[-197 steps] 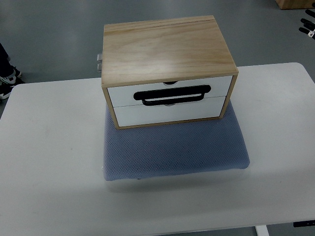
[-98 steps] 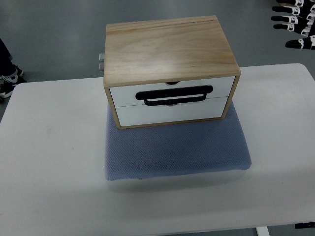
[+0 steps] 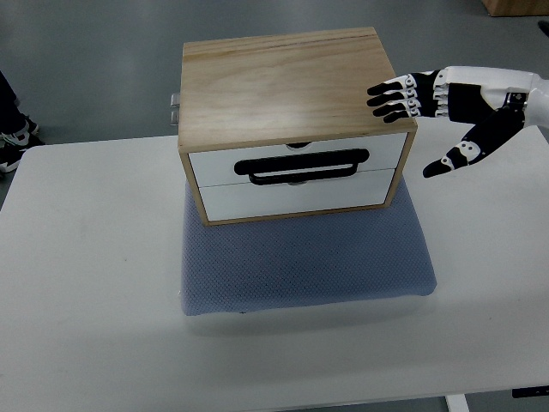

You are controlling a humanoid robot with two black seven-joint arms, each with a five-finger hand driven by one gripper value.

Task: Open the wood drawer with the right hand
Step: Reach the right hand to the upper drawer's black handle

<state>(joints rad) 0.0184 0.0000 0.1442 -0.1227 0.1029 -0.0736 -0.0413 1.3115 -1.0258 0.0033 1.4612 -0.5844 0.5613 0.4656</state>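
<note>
- We see the right hand point(image 3: 446, 107) coming in from the right edge, up by the top right corner of the wood drawer box point(image 3: 292, 120).
- Its fingers point(image 3: 395, 94) are stretched out flat and spread, thumb point(image 3: 459, 154) angled down and apart; it holds nothing.
- The fingertips overlap the box's top right edge in the picture; we cannot tell if they touch it.
- The box sits at the back of a blue-grey mat point(image 3: 304, 257), which lies on the white table point(image 3: 86, 283).
- The box has two white drawer fronts, upper drawer point(image 3: 214, 163) and lower drawer point(image 3: 283, 197), both flush with the wood frame, so closed.
- A black loop handle point(image 3: 304, 166) lies across the seam between the two fronts; the hand is well apart from it.
- At the far left edge we see a shoe point(image 3: 13, 142) on the grey floor.
- We see no left hand.
</note>
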